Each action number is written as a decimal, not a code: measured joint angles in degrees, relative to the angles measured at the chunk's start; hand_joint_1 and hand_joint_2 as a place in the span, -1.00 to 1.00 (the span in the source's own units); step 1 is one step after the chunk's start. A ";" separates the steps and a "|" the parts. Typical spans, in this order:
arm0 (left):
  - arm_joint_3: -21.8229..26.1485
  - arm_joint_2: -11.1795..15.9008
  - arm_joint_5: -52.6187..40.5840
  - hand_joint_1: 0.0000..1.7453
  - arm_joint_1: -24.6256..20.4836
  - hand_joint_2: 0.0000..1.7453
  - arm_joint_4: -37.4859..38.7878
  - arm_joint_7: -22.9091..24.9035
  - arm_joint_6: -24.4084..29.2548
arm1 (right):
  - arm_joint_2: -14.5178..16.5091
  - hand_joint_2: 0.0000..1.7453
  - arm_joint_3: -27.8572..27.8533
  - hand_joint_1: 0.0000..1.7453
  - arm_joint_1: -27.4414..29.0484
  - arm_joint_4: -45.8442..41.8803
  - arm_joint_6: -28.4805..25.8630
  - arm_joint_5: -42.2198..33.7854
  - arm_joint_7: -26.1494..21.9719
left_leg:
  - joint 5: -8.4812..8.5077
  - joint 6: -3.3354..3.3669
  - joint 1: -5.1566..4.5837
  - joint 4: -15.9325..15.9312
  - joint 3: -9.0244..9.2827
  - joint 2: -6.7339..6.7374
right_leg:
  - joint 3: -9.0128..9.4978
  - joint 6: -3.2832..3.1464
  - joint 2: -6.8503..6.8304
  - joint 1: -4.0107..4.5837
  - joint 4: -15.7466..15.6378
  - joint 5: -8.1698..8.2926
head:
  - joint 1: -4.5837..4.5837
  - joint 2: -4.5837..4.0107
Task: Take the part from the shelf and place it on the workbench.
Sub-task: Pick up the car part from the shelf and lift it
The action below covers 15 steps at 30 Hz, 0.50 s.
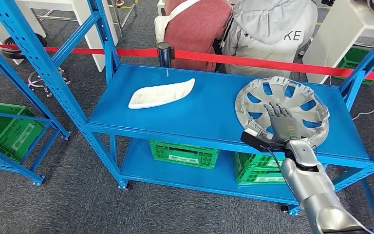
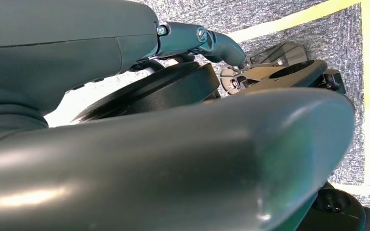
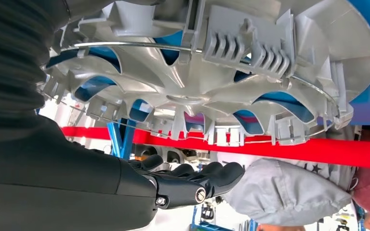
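The right hand (image 1: 279,118) is hovering flat over the wheel cover (image 1: 283,109), fingers stretched out and apart, holding nothing. The left hand (image 2: 173,159) is hanging by the floor; I cannot tell if it is apart or together. The wheel cover is lying on the blue shelf (image 1: 209,105). It could slip, I think, because it is smooth, thin, gray plastic. It is round with holes and little clips. Farther along the shelf, a white curved piece (image 1: 160,93) is lying.
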 joint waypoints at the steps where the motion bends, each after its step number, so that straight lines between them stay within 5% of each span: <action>1: 0.00 0.01 0.08 -1.00 0.01 -1.00 0.02 -0.03 -0.02 | 0.00 1.00 0.02 -1.00 -0.26 0.39 -0.14 0.08 -0.09 | 0.00 0.00 0.00 0.00 0.00 0.00 | 0.00 0.00 0.00 0.00 0.00 0.00 | 0.01 0.00; 15: 0.00 0.09 0.81 -1.00 0.16 -1.00 0.07 -0.43 -0.14 | -0.03 1.00 0.05 -1.00 -0.86 1.27 -0.06 0.50 0.33 | 0.00 0.00 0.00 0.00 0.03 0.00 | 0.02 0.00 0.00 0.00 0.00 0.00 | -0.01 0.00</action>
